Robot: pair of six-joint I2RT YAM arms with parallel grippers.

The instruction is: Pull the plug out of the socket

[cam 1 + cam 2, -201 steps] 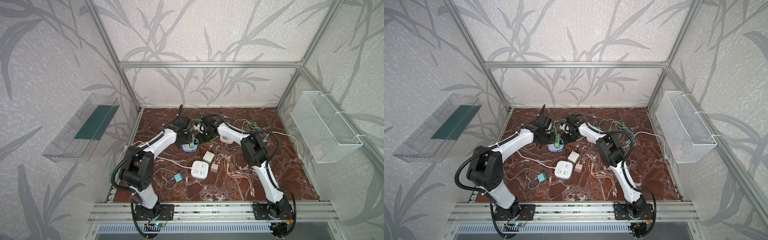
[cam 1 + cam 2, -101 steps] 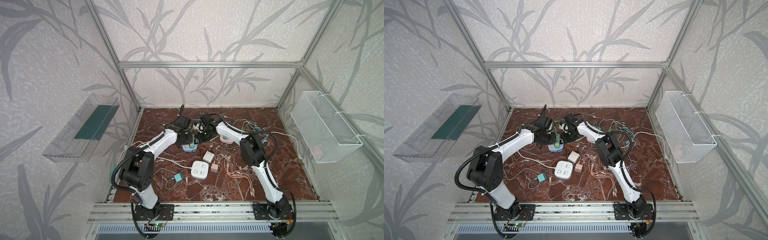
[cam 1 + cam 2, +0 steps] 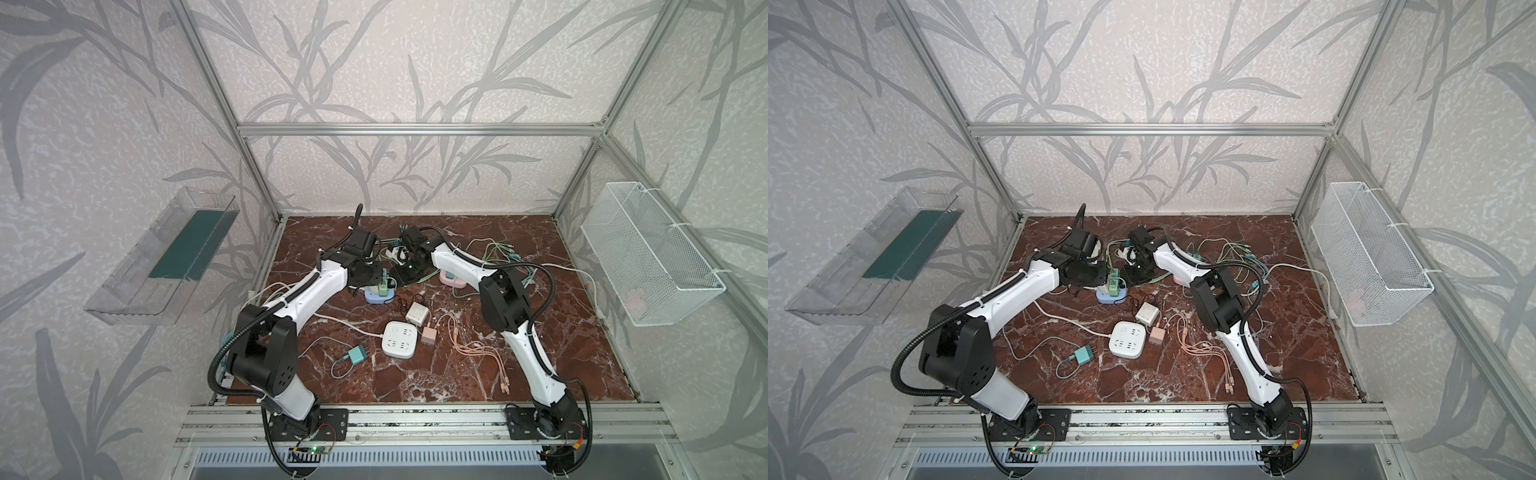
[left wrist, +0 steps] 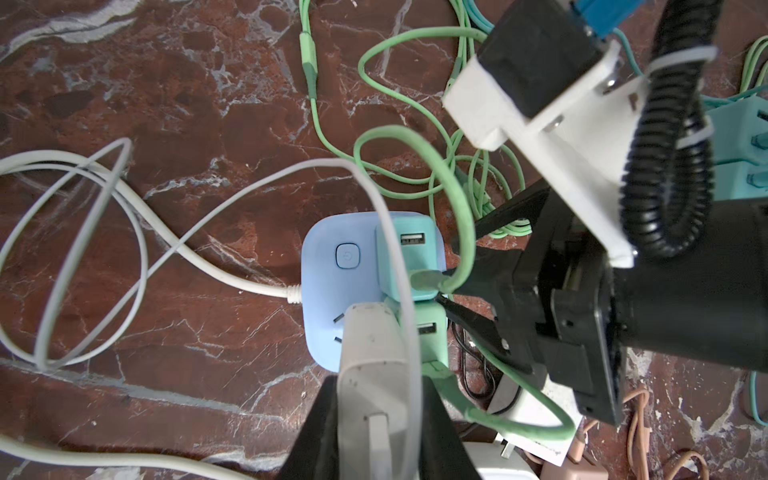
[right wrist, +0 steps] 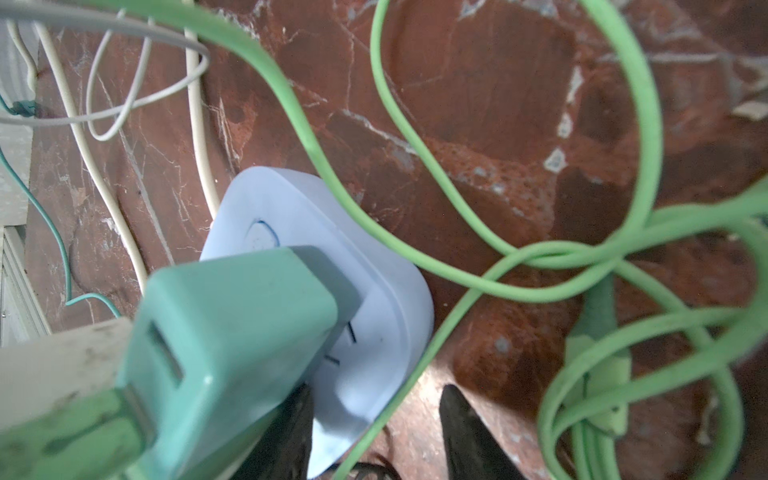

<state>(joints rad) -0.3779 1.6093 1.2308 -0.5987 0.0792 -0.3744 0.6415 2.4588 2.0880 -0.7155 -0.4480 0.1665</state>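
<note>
A light-blue socket lies on the marble floor, with two teal chargers standing plugged in it. My left gripper is shut on a white plug that sits over the socket's three-pin holes; whether its pins are still in I cannot tell. My right gripper is open beside the socket, its fingertips either side of a green cable and the socket's corner.
Green cables loop around the socket, and a white cord runs off it. Nearer the front lie a white power strip, a white charger, a pink charger, a teal charger and orange cables. A wire basket hangs on the right wall.
The right gripper has stayed still near the socket. The left arm has moved up a little, still shut on the white plug.
</note>
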